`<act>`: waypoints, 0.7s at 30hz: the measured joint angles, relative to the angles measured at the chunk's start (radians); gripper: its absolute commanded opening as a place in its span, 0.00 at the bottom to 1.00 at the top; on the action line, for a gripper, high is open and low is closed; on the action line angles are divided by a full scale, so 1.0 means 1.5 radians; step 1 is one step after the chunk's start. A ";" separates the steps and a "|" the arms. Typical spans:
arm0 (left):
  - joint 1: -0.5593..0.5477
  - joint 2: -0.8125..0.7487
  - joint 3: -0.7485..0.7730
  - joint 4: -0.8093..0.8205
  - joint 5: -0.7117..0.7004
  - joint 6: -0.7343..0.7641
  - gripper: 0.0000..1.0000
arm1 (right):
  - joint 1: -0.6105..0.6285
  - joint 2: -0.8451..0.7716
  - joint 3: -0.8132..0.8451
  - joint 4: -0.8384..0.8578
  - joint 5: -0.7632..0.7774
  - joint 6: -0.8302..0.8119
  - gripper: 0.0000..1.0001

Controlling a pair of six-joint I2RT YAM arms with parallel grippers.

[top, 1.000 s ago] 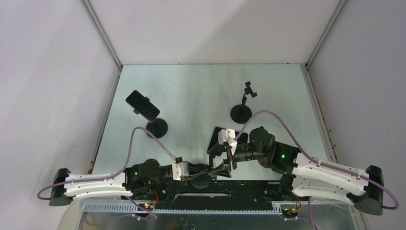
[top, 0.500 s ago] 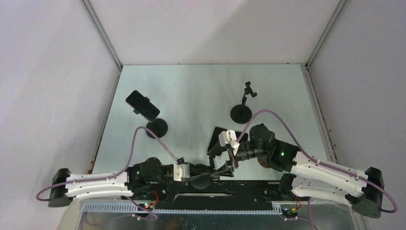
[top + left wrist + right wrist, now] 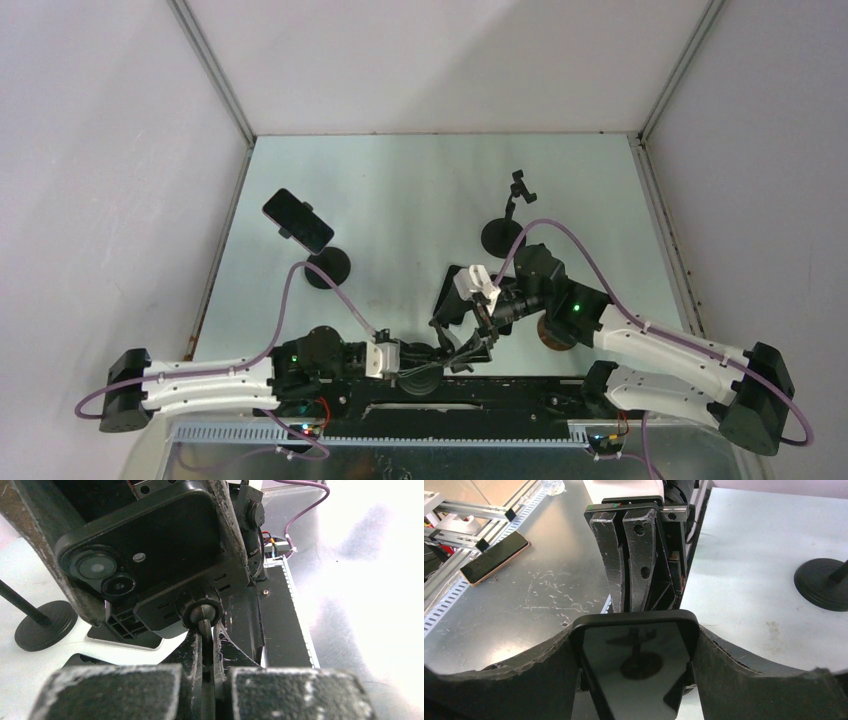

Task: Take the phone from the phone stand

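— Two phones sit on stands here; which one is in play?
— Not the far-left phone (image 3: 298, 220), which is well apart from both arms. The one that counts is low and centre, between the grippers.
— Start at the left, then.
— There the left gripper (image 3: 206, 647) is clenched on the stem of the stand (image 3: 172, 611), just under the cradle's knob. The phone (image 3: 150, 535) sits directly beyond those fingertips. Its back and lenses face the left wrist camera, and the cradle is against its back.
— And to the right?
— There the right gripper (image 3: 634, 672) pinches the phone across its width, one finger on each long edge, with the screen toward its own camera. The long axis runs across the right fingers' direction and the back faces the left gripper's tips.
— So which way does the pull go?
— My read is that the phone is not yet free. It has to part from the cradle away from the left gripper while the left arm pins the stem, so the right arm does the moving. If the cradle bites, the stem may twist in the left fingers.
— Anything further right?
— An empty stand (image 3: 503, 236), well apart, and also phones lying flat on the table and a round brown thing by the right arm.
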State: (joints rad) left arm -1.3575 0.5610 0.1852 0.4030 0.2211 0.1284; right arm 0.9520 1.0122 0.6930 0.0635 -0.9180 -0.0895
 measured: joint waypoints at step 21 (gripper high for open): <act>-0.004 -0.046 -0.006 -0.031 -0.059 -0.005 0.00 | 0.047 -0.035 0.001 -0.021 0.134 0.033 0.00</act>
State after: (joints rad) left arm -1.3632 0.4927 0.1757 0.3565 0.1329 0.1204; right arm 1.0225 0.9604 0.6941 0.0319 -0.7170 -0.0399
